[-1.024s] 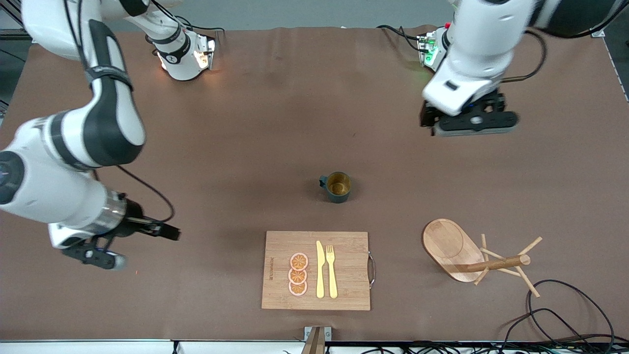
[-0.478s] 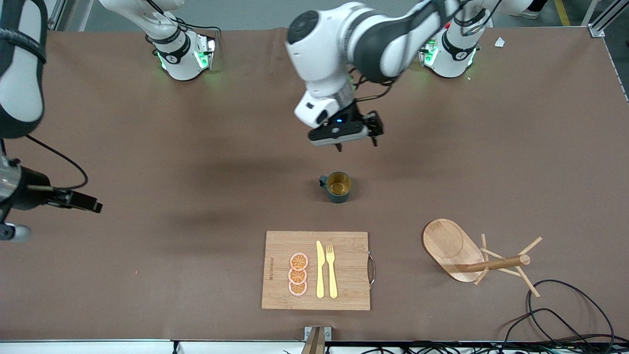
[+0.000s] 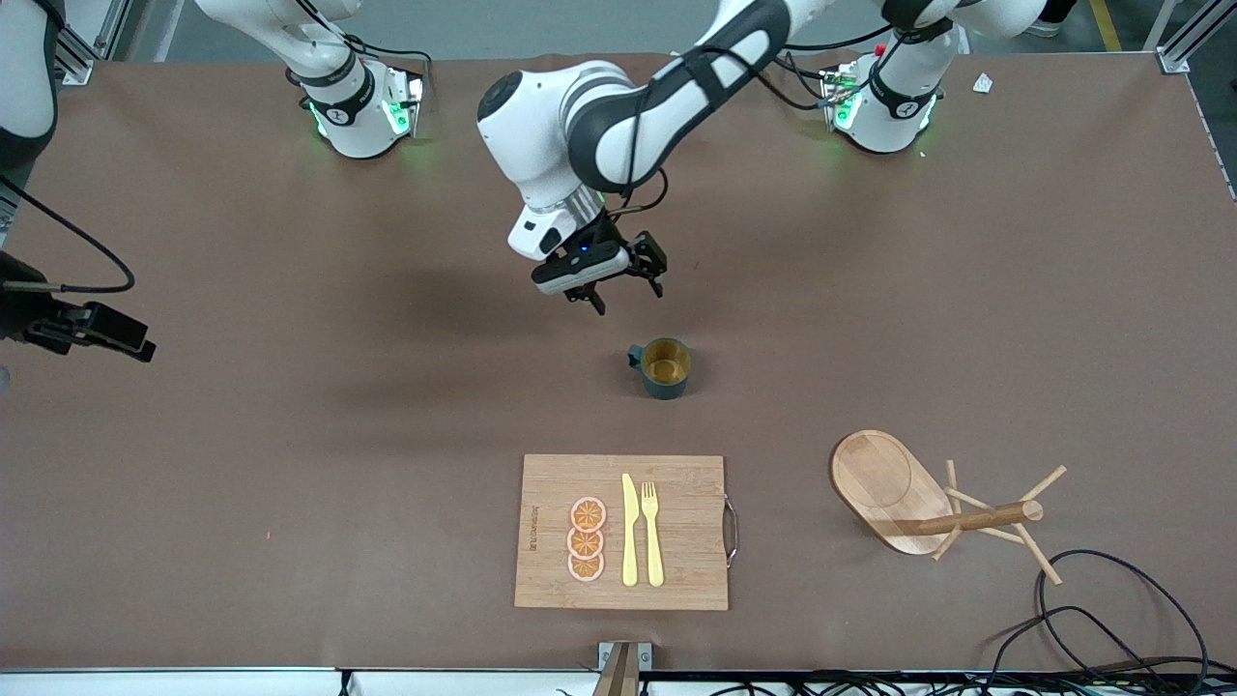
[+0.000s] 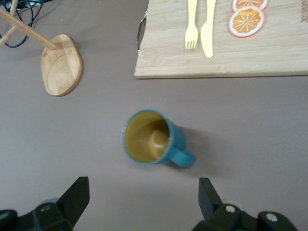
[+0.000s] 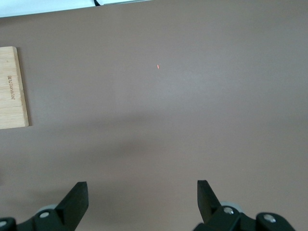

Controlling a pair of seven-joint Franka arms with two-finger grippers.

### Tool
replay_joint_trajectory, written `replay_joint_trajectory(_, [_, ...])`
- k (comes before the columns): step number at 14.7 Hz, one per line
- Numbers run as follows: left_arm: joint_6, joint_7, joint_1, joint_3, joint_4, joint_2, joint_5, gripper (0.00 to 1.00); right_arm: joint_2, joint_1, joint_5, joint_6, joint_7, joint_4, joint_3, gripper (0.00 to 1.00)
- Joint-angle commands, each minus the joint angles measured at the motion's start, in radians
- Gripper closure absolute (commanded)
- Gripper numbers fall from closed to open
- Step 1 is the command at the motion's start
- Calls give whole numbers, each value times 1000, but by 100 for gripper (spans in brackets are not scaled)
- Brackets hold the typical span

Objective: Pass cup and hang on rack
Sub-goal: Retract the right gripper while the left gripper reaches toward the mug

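The dark teal cup [image 3: 665, 367] [image 4: 149, 137] stands upright mid-table, its tan inside showing and its handle turned toward the right arm's end. My left gripper [image 3: 628, 298] [image 4: 144, 190] hangs open over the bare table just beside the cup, nothing between its fingers. The wooden rack [image 3: 884, 488] [image 4: 61, 70] stands toward the left arm's end, nearer the front camera than the cup, its pegs bare. My right gripper [image 5: 143, 192] is open over bare table at the right arm's end; the front view shows its fingers near the edge.
A bamboo cutting board [image 3: 676, 532] [image 4: 269, 57] [image 5: 12, 86] lies nearer the front camera than the cup, carrying a yellow knife [image 3: 629, 530], a yellow fork [image 3: 652, 532] and three orange slices [image 3: 587, 539]. Black cables [image 3: 1111, 619] coil near the rack.
The left arm swung in from its end of the table and came down beside the cup. The right arm pulled back toward the edge of the front view. The cup stayed put.
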Motion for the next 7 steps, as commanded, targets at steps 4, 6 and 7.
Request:
replay_joint_trajectory(4, [69, -259, -100, 103, 50, 121, 15, 1, -138, -7, -17, 48, -5, -149, 5, 0])
replay_joint_trajectory(6, [93, -351, -100, 104, 49, 143, 17, 4, -137, -7, -19, 42, -22, -138, 5, 0])
replay_joint_trajectory(7, [93, -387, -99, 107, 49, 155, 18, 5, -137, -4, -22, 42, -37, -126, 8, 0])
